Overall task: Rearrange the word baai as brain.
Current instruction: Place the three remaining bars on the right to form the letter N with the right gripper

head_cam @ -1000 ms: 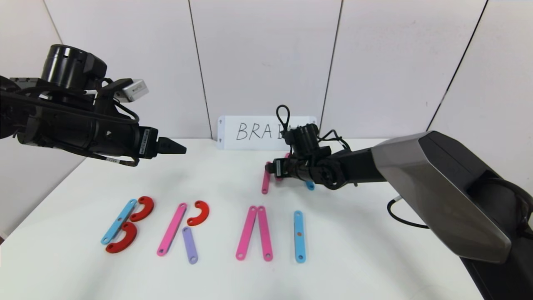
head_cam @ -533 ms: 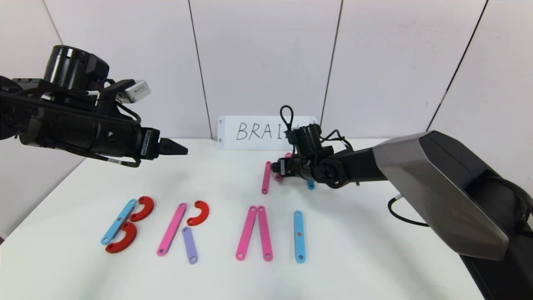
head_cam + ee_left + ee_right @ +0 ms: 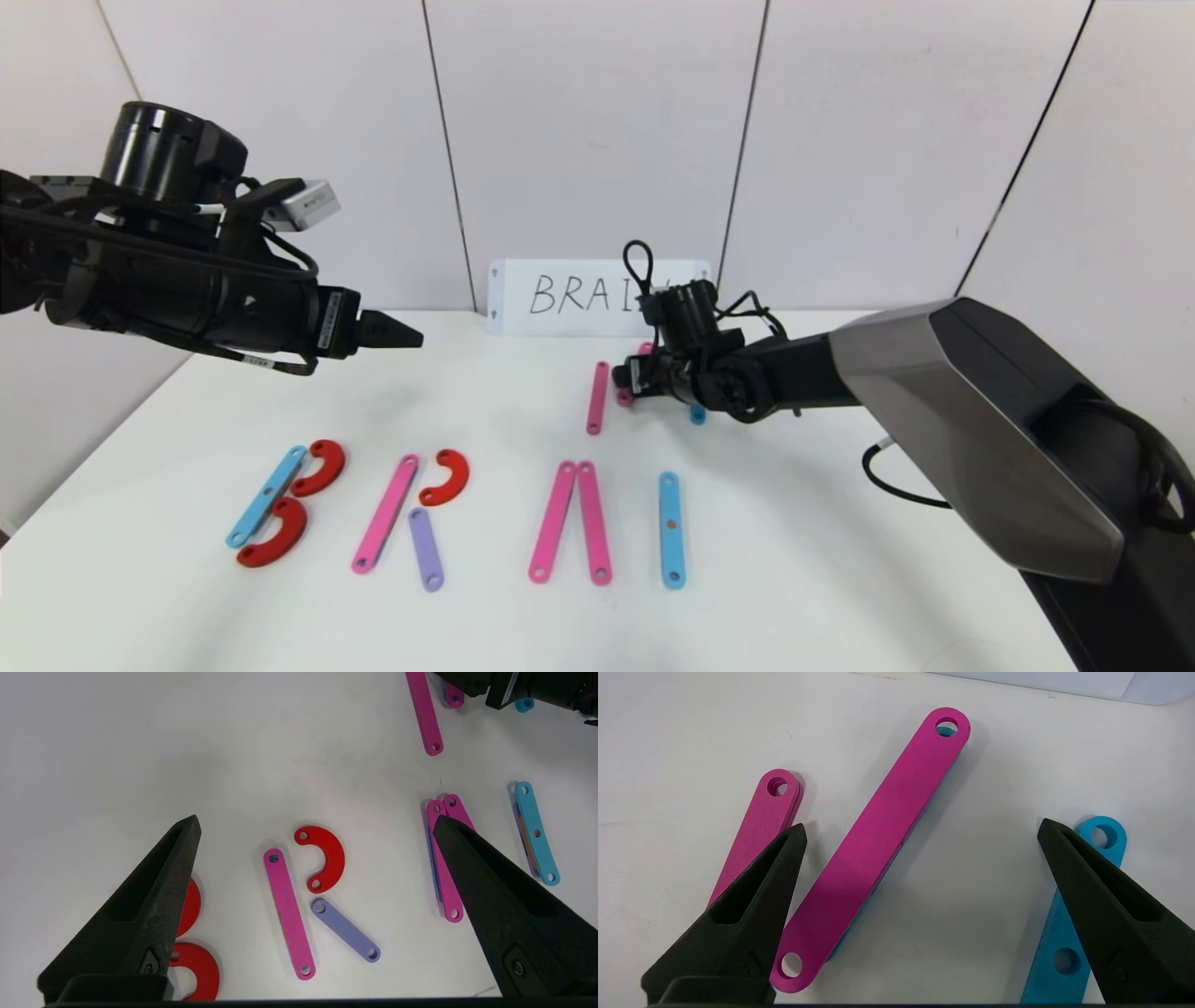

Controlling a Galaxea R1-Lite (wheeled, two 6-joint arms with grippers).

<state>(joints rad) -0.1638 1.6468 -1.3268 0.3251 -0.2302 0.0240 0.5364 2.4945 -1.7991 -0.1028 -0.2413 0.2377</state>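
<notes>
The plastic letters lie in a row at the table's front. B is a blue strip (image 3: 266, 496) with two red arcs (image 3: 320, 467). R is a pink strip (image 3: 385, 512), a red arc (image 3: 446, 477) and a purple strip (image 3: 426, 549). Then come two pink strips (image 3: 553, 535) joined at the top, and a blue strip (image 3: 671, 529). My right gripper (image 3: 618, 376) is open, low over spare strips at the back. A pink strip (image 3: 878, 844) lies between its jaws (image 3: 922, 826), on top of a blue one. My left gripper (image 3: 401, 331) is open and empty (image 3: 316, 819), high above the R.
A white card (image 3: 560, 297) with handwritten BRAIN stands against the back wall, partly hidden by the right wrist. More spares lie by the right gripper: stacked pink strips (image 3: 761, 826) and a blue strip (image 3: 1069, 933).
My right gripper has shifted a little to the right and back over the spare strips, uncovering more of the card. The left arm has barely moved.
</notes>
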